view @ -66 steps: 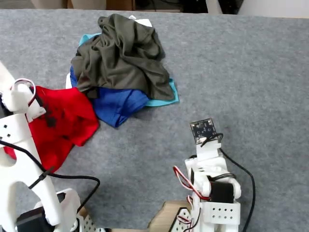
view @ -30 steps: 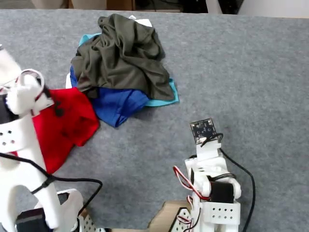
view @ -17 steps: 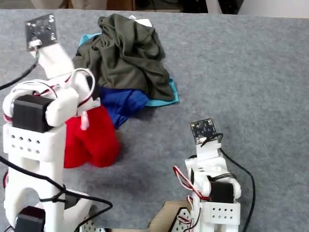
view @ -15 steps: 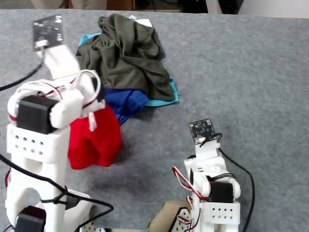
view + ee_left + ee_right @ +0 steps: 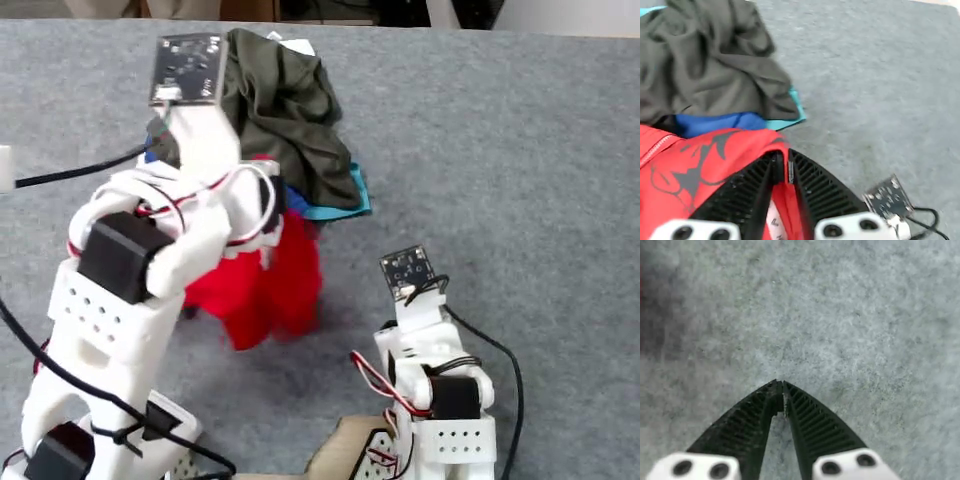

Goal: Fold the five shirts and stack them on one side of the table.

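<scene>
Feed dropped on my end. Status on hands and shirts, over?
Left hand shut on red shirt, which hangs beside the pile. Right hand shut, empty, over the table. Nothing in the way.

Two robot arms are built from white plastic shells. The left arm (image 5: 130,300) carries boxy black motors (image 5: 118,258), a bracket dotted with rows of small round holes, looping red-and-white wires (image 5: 165,205), a thin black cable (image 5: 70,178) and a small dark square circuit board (image 5: 185,68). The right arm (image 5: 435,395) has the same parts. The left claw (image 5: 781,162) and right claw (image 5: 780,386) each have black, ribbed, tapering fingers on a white base with dark screw holes.
</scene>
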`<act>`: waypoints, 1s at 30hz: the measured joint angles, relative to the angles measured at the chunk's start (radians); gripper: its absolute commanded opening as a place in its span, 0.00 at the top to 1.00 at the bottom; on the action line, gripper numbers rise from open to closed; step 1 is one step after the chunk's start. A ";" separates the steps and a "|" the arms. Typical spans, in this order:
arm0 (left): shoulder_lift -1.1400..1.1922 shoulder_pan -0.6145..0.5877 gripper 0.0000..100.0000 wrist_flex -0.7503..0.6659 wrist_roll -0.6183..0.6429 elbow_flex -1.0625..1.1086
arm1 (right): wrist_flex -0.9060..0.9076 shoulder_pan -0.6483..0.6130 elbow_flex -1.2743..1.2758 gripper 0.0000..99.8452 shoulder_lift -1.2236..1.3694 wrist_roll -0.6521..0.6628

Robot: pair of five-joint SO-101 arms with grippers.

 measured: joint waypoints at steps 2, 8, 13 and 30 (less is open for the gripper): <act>0.000 0.038 0.86 -0.002 0.000 0.000 | -0.035 0.028 0.000 0.98 0.000 0.000; 0.000 0.069 0.77 0.061 -0.003 0.000 | -0.083 0.123 -0.072 0.75 0.000 0.092; 0.000 0.038 0.77 0.118 -0.003 0.000 | -0.087 0.178 -0.193 0.70 0.000 0.100; 0.178 -0.488 0.77 -0.147 -0.002 0.089 | -0.075 -0.218 -0.838 0.72 0.806 -0.146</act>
